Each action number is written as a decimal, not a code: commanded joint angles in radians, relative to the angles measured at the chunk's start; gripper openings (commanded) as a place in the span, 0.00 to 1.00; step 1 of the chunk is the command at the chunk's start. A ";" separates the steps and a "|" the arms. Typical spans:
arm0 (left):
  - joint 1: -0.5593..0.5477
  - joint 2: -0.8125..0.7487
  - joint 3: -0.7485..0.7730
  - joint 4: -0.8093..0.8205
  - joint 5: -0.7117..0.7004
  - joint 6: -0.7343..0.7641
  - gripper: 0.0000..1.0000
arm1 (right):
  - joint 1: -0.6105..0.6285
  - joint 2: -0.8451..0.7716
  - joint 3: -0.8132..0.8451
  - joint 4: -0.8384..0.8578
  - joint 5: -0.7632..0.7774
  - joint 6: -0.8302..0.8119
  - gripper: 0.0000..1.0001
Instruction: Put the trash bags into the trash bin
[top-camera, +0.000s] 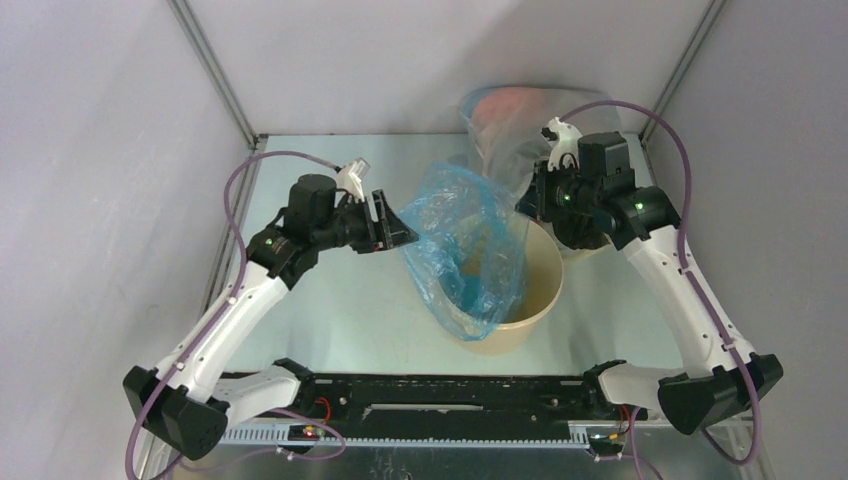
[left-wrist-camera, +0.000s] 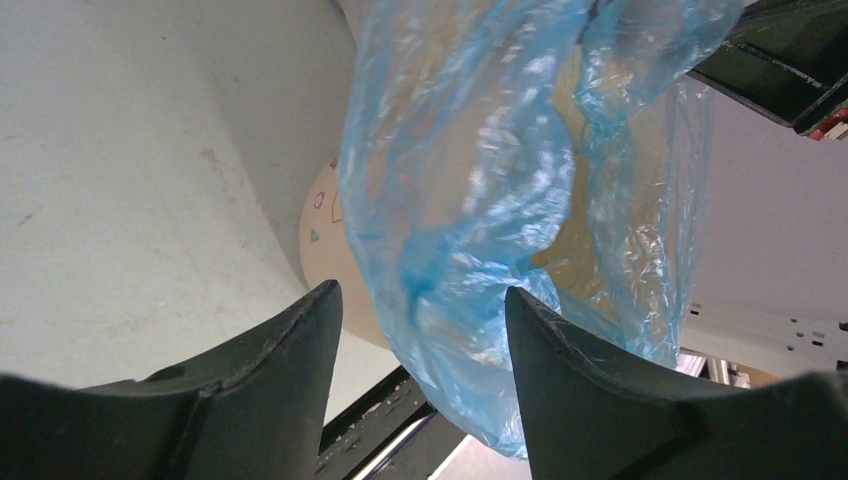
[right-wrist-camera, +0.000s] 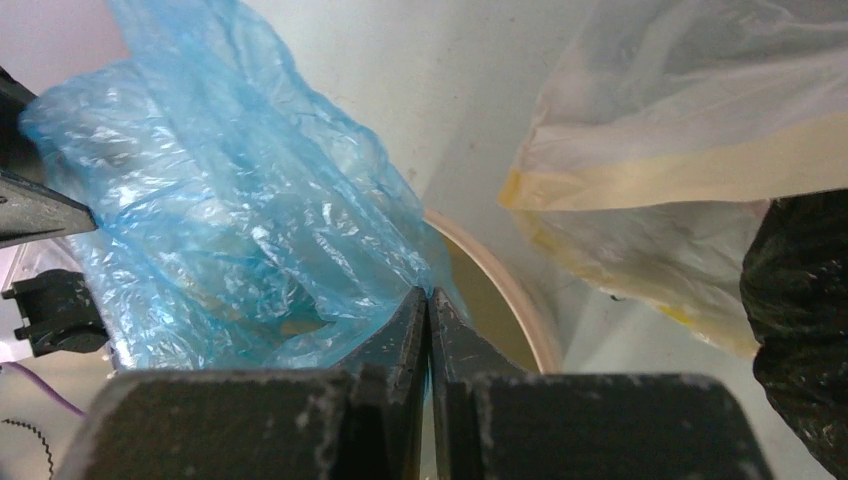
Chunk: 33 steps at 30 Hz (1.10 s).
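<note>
A thin crinkly light-blue trash bag (top-camera: 462, 245) hangs stretched over the left half of the round tan trash bin (top-camera: 535, 280), its lower part draped over the bin's near-left rim. My right gripper (top-camera: 527, 205) is shut on the bag's right edge, above the bin's far rim; the right wrist view shows the film (right-wrist-camera: 230, 230) pinched at the closed tips (right-wrist-camera: 428, 295) with the bin's rim (right-wrist-camera: 510, 290) just beyond. My left gripper (top-camera: 400, 228) is open at the bag's left edge. In the left wrist view the film (left-wrist-camera: 470, 200) hangs between the spread fingers (left-wrist-camera: 290, 350) without being pinched.
A large cloudy clear-and-beige plastic sack (top-camera: 505, 125) stands at the back, right behind my right gripper; it fills the upper right of the right wrist view (right-wrist-camera: 680, 170). Grey enclosure walls ring the pale green table (top-camera: 330, 300). The black base rail (top-camera: 450, 395) runs along the near edge.
</note>
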 joint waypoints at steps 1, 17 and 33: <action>-0.004 0.014 -0.020 0.090 0.066 -0.026 0.68 | -0.023 -0.026 -0.025 -0.031 0.013 0.000 0.08; 0.004 0.088 -0.081 0.289 0.196 -0.110 0.15 | -0.136 -0.080 -0.054 -0.067 0.011 0.001 0.13; 0.017 0.106 -0.119 0.265 0.216 -0.093 0.01 | -0.191 -0.125 -0.074 -0.156 0.235 0.032 0.13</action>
